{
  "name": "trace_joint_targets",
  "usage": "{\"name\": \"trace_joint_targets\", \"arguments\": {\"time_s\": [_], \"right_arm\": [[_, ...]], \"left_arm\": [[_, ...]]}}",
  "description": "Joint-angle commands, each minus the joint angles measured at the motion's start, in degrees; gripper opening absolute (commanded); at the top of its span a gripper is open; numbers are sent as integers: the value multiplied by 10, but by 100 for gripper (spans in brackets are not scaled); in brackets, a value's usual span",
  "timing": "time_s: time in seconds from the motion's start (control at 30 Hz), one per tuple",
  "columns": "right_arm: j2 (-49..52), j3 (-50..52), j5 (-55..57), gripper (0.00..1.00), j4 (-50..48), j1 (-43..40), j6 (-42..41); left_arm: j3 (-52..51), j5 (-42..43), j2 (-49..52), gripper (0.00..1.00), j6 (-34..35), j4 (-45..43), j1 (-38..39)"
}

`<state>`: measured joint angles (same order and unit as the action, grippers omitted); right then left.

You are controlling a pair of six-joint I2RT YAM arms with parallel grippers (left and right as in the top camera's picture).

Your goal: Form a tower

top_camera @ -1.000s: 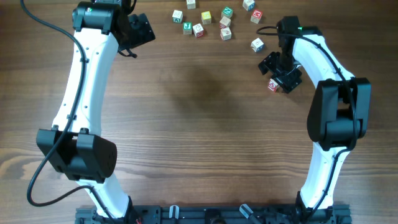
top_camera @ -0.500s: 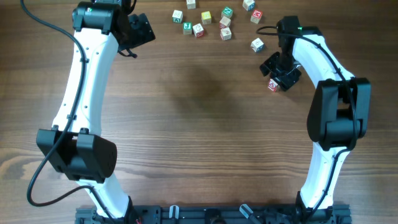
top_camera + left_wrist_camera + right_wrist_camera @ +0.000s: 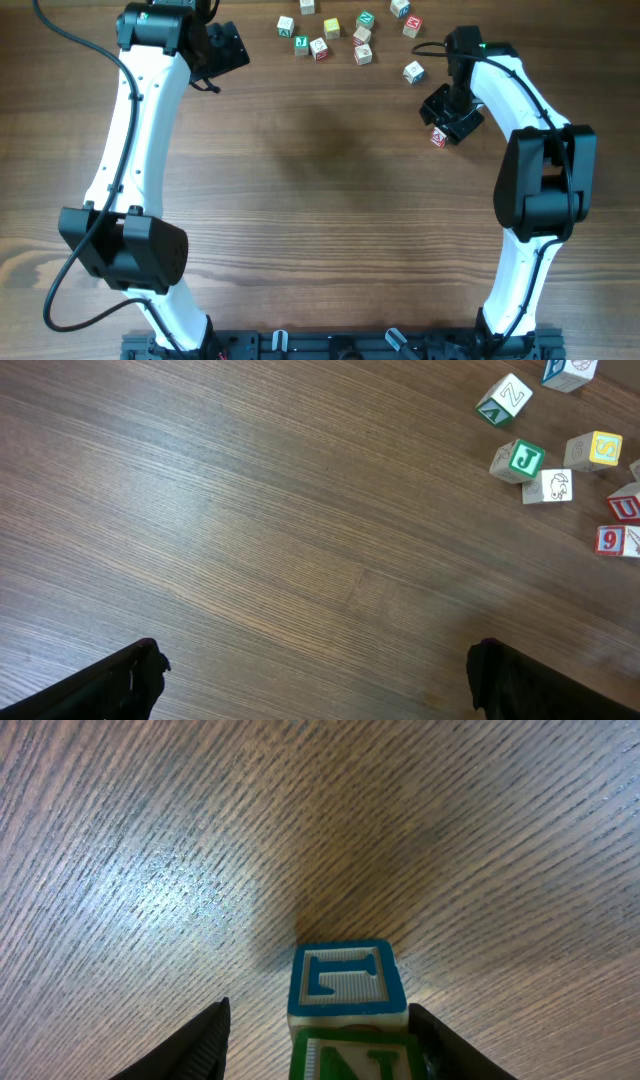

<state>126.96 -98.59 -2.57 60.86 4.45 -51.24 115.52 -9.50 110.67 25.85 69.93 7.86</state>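
One tower [image 3: 438, 137]: on the table [image 3: 300, 200], right of centre, between your right fingers (blue-framed face showing, a green one nearer the camera).
Right gripper [image 3: 315, 1030]: half-wide, straddling it, gap on one side.
Left gripper [image 3: 315, 680]: spread wide, holding nothing.
Loose cubes [image 3: 340, 35]: far edge.

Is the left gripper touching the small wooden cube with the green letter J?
Apart. Left wrist view: bare tabletop separates the left gripper from the cube.

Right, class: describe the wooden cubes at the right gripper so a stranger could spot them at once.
Find the brown wooden table, then the black right gripper on the white arm. Between its fingers stands a short stack of pale wooden letter cubes; unlike the loose cubes scattered along the far edge, it stands alone.
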Motion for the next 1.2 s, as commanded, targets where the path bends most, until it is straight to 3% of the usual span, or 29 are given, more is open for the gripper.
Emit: {"name": "trace_joint_targets", "arguments": {"time_s": [0.0,0.93,1.17], "right_arm": [[12,4,-5,55,5,2,5],[12,4,-5,35,16,2,50],[12,4,-5,23,13,2,93]], "left_arm": [[-1,3,-14,100,1,0,-1],[-1,3,-14,100,1,0,-1],[-1,3,-14,100,1,0,-1]]}}
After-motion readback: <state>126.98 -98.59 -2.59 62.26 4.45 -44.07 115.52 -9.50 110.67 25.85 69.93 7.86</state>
